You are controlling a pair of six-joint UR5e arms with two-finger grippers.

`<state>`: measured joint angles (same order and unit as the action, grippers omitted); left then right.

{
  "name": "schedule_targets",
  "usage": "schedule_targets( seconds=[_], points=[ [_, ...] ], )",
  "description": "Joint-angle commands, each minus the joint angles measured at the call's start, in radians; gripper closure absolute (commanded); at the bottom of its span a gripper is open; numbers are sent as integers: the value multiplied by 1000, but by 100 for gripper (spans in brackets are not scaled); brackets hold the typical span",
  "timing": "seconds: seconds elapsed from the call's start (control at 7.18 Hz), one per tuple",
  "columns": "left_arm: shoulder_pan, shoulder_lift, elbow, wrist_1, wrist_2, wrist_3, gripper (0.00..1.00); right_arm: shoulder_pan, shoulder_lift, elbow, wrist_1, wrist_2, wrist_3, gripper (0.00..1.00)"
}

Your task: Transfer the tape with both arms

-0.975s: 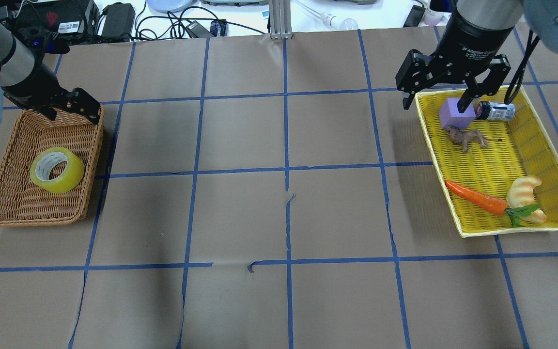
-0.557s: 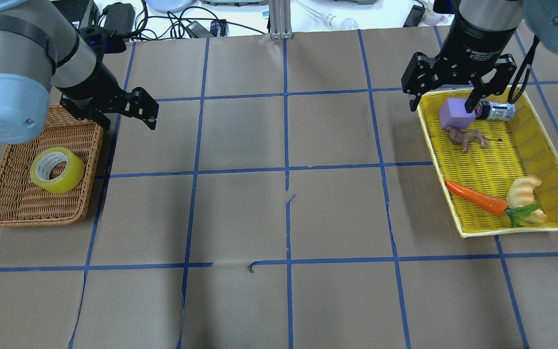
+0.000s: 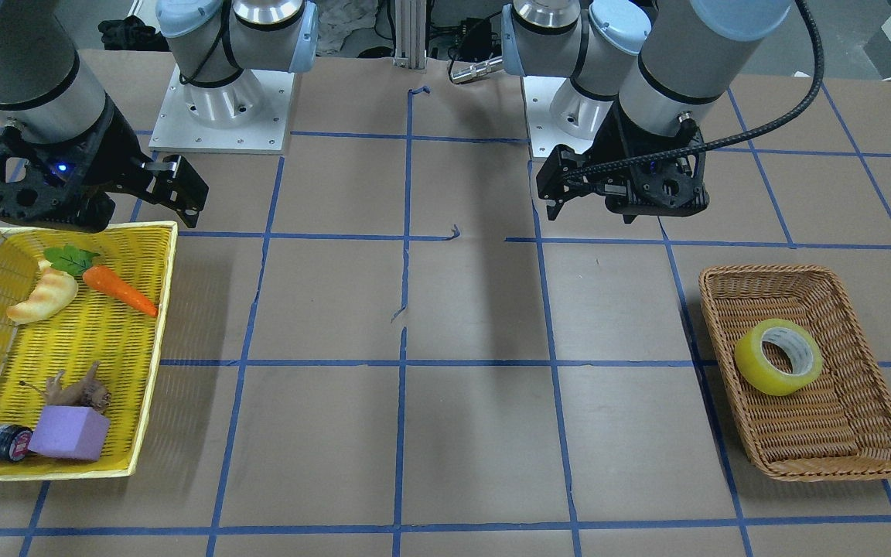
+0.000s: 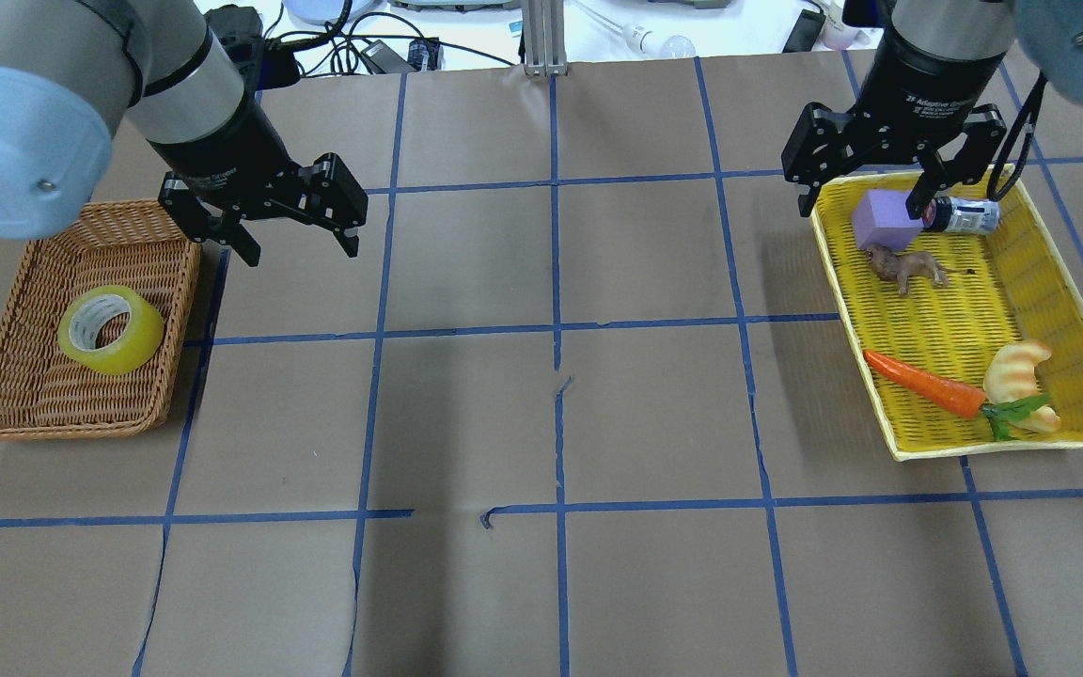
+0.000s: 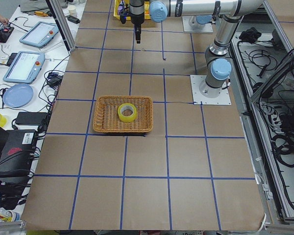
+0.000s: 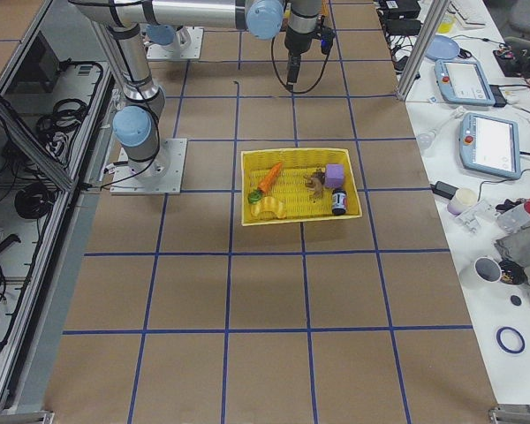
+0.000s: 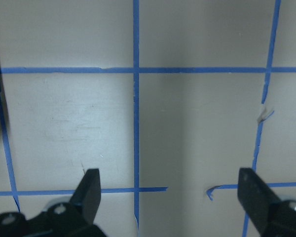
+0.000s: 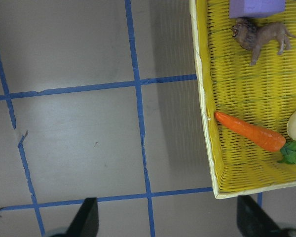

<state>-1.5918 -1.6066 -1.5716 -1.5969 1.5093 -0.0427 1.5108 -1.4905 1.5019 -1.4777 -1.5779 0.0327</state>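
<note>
The tape (image 4: pixel 111 330), a yellow translucent roll with a white core, lies on its side in a brown wicker basket (image 4: pixel 62 431) at the table's left. It also shows in the front view (image 3: pixel 778 359) and the left side view (image 5: pixel 127 112). My left gripper (image 4: pixel 301 246) is open and empty, hovering over bare table just right of the basket's far corner. In its wrist view (image 7: pixel 170 192) there is only paper and blue tape lines. My right gripper (image 4: pixel 861 209) is open and empty above the far end of a yellow tray (image 4: pixel 899 442).
The yellow tray holds a purple block (image 4: pixel 885 221), a small dark can (image 4: pixel 969 215), a toy lion (image 4: pixel 908 266), a carrot (image 4: pixel 922 384) and a croissant (image 4: pixel 1016 371). Brown paper with a blue tape grid covers the table. Cables and devices lie beyond the far edge.
My left arm has swung right, from over the basket's far rim to the table beside it, still open. The right gripper has barely shifted.
</note>
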Motion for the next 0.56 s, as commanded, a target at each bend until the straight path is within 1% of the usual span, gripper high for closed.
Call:
schedule_targets(
  seconds=[0.0, 0.42],
  points=[
    [0, -6, 28, -52, 40, 9, 0, 0, -2, 0, 1, 1, 3, 0],
    [0, -9, 28, -51, 45, 9, 0, 0, -4, 0, 1, -1, 9, 0]
  ],
)
